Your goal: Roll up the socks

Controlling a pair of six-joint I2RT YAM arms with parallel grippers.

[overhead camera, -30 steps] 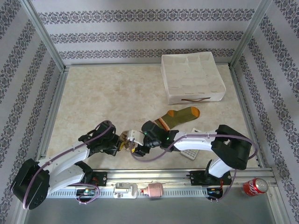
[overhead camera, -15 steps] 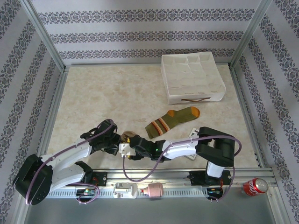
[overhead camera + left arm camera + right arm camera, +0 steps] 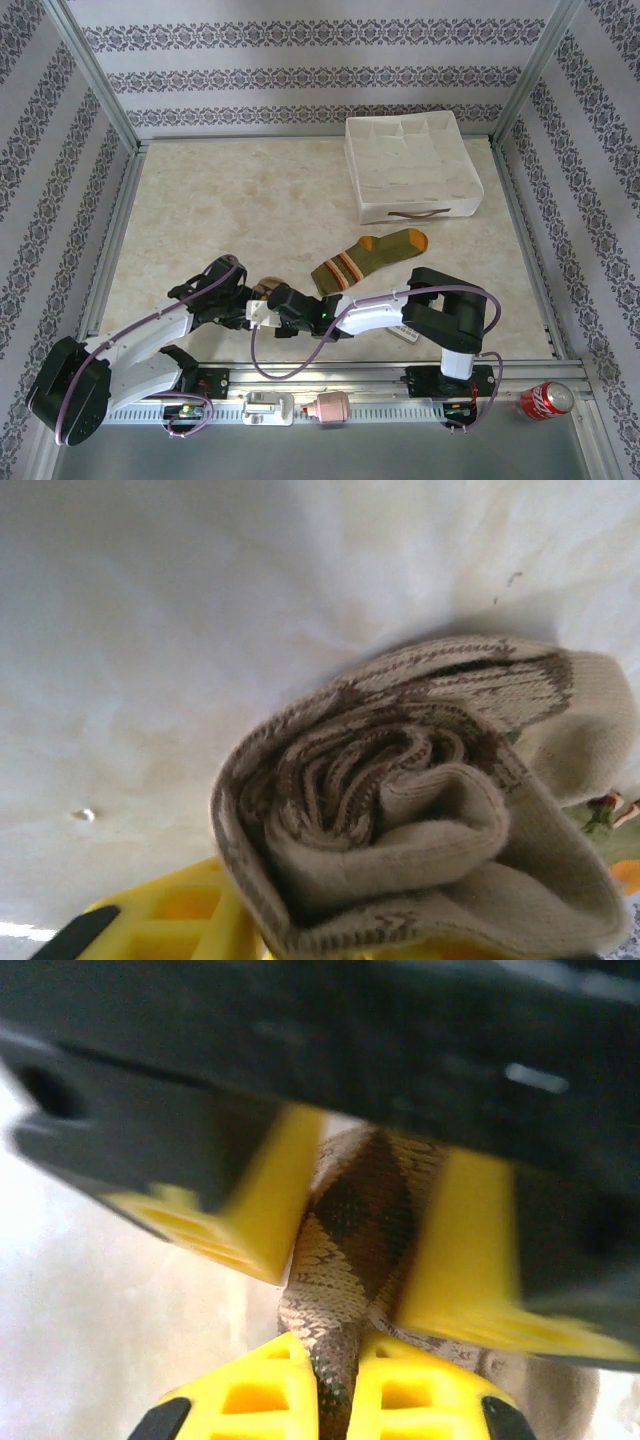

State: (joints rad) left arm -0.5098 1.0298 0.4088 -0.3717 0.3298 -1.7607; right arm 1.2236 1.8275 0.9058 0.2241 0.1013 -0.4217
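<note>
1. Right gripper (image 3: 338, 1385): on your right wrist camera, its yellow fingers are pressed together on a fold of the diamond sock (image 3: 365, 1210).
2. Left gripper (image 3: 247, 300): its jaws stand apart, one on each side of that same sock. You cannot tell whether they touch it.
3. On your left wrist camera, the diamond sock is wound into a loose roll with its spiral end toward the lens and the pale table (image 3: 250, 200) behind it.
4. From above, you see the roll between both grippers, near the table's front edge.
5. Green sock (image 3: 370, 258): it lies flat just right of the roll, in front of the white box (image 3: 420, 212).
</note>
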